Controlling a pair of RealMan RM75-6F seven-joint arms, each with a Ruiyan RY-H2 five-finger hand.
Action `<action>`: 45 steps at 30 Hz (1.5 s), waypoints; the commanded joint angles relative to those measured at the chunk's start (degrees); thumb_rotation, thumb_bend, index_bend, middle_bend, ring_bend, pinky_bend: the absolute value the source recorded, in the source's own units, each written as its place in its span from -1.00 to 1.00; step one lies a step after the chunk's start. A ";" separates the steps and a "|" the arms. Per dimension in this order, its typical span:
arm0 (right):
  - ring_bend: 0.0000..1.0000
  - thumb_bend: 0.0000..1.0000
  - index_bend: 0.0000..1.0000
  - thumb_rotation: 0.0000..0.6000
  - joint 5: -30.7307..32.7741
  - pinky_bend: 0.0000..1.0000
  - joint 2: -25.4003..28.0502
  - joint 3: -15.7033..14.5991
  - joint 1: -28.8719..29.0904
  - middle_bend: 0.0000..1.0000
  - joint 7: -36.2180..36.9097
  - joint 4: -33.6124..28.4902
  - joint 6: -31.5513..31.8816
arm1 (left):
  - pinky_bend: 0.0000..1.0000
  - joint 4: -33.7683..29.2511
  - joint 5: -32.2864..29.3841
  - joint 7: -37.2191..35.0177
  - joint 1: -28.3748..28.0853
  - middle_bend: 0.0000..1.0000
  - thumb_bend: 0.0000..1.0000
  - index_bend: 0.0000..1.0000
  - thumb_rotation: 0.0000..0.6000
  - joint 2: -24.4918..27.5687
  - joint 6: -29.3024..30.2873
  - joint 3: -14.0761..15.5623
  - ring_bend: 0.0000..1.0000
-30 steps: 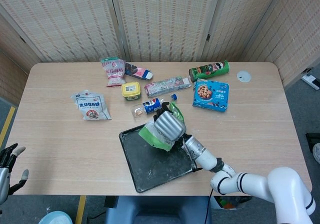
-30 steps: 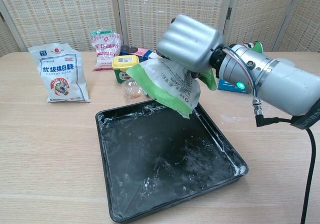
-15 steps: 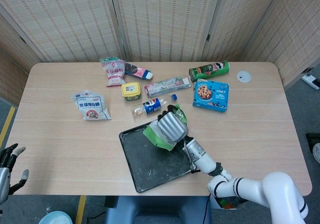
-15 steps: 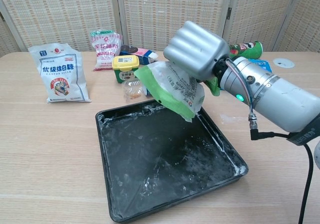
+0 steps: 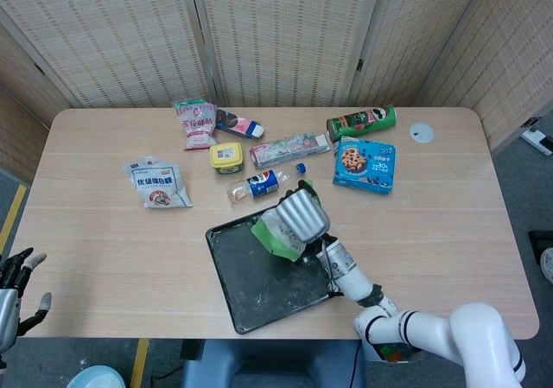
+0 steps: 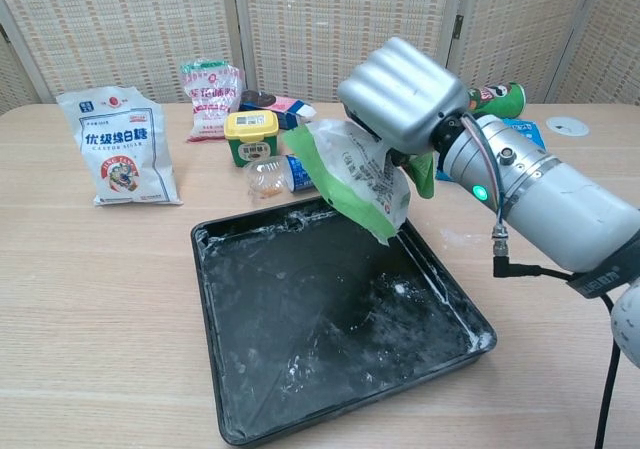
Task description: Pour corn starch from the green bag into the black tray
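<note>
Since the earlier frames, your right robot hand (image 6: 405, 97) has swung the bag (image 6: 358, 177) slightly right, tipping it steeper. Fingers wrapped tight around the bag's upper part; its low corner hangs over the tray (image 6: 230, 354), far-right side. White dusting on the tray floor, so the pour looks underway. Left robot hand (image 5: 15, 286) spread, idle off the tabletop's (image 5: 95, 250) near-left edge.

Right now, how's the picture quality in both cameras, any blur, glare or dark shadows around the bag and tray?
Head view: sharp, evenly lit, no glare; the green bag is small and mostly covered by the right hand. Chest view: crisp and close; the hand shows soft highlights, the bag throws a dim shadow into the black tray, and white powder streaks read clearly.
</note>
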 commanded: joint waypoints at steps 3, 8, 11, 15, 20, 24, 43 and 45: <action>0.66 -0.59 0.61 1.00 -0.28 0.27 -1.35 0.47 -0.23 0.51 0.55 1.88 1.66 | -1.00 0.07 0.02 -0.05 0.01 -0.71 -0.08 -0.59 1.00 -0.11 0.07 -0.03 -0.71; 0.70 -0.59 0.57 1.00 0.61 0.34 -2.86 1.14 -0.67 0.51 2.39 3.74 2.25 | -1.00 0.12 -0.05 0.04 0.00 -0.71 -0.08 -0.59 1.00 -0.16 -0.08 0.01 -0.71; 0.72 -0.59 0.56 1.00 1.30 0.34 -3.35 1.56 -0.93 0.50 4.01 4.35 2.16 | -1.00 0.16 -0.10 0.02 0.00 -0.71 -0.08 -0.59 1.00 -0.18 -0.02 -0.06 -0.71; 0.76 -0.59 0.53 1.00 -2.64 0.36 -4.09 0.11 -0.43 0.51 4.85 8.38 5.56 | -1.00 0.15 -0.04 0.07 -0.14 -0.71 -0.08 -0.59 1.00 -0.32 -0.29 0.00 -0.71; 0.77 -0.59 0.52 1.00 0.95 0.41 -5.20 1.55 -1.71 0.54 8.89 8.01 3.30 | -1.00 0.10 0.23 0.21 -0.34 -0.71 -0.08 -0.59 1.00 -0.41 -0.30 -0.06 -0.71; 0.75 -0.59 0.52 1.00 6.81 0.41 -3.91 4.25 -2.91 0.54 11.49 2.47 -1.00 | -1.00 0.04 0.11 0.18 -0.32 -0.71 -0.08 -0.59 1.00 -0.31 -0.32 -0.07 -0.71; 0.63 -0.59 0.45 1.00 28.11 0.36 20.30 8.08 -5.37 0.48 34.48 -18.04 -33.57 | -1.00 -1.33 0.28 1.34 -0.30 -0.71 -0.08 -0.59 1.00 -0.07 -0.64 0.36 -0.71; 0.60 -0.59 0.41 1.00 27.30 0.33 22.33 8.01 -5.47 0.44 37.98 -17.60 -36.26 | -1.00 -1.62 0.33 1.69 -0.35 -0.71 -0.08 -0.59 1.00 -0.07 -0.69 0.38 -0.71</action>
